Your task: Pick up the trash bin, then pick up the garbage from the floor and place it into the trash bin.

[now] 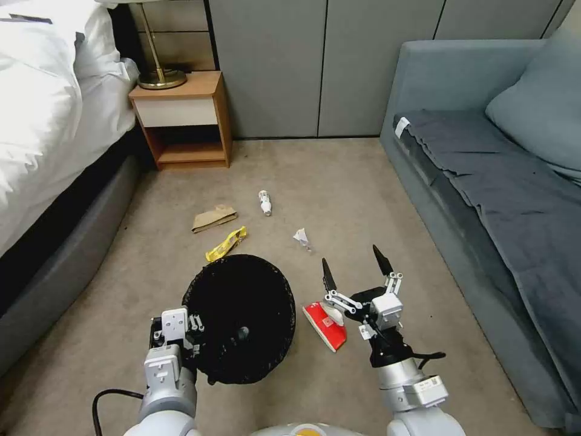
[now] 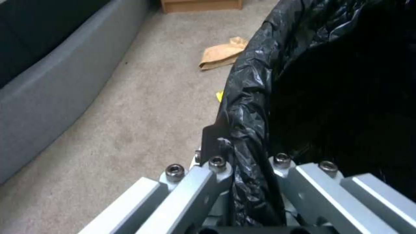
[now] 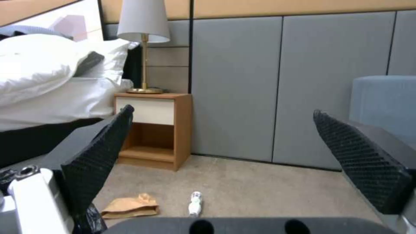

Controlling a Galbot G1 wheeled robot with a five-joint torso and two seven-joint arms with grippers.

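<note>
Bin (image 1: 242, 318) held off the floor, left gripper (image 2: 245, 169) pinching only rim and liner: could slip or tilt out. Right gripper (image 1: 357, 269) spread wide, empty, above red carton (image 1: 325, 324); flat carton may slide away under closing fingers (image 3: 99, 152).

A trash bin (image 1: 242, 321) sits at the left gripper (image 1: 195, 323), which clamps its rim, with a flattened carton (image 1: 325, 325) on the carpet between the bin and the spread-fingered right gripper (image 1: 357, 266). Beyond the bin lie a wrapper (image 1: 226, 244), a paper bag (image 1: 213, 218), a small bottle (image 1: 265, 202) and what may be a crumpled tissue (image 1: 301, 237). A bed (image 1: 42, 121) and nightstand (image 1: 181, 118) stand to the left, a sofa (image 1: 484, 181) to the right.
</note>
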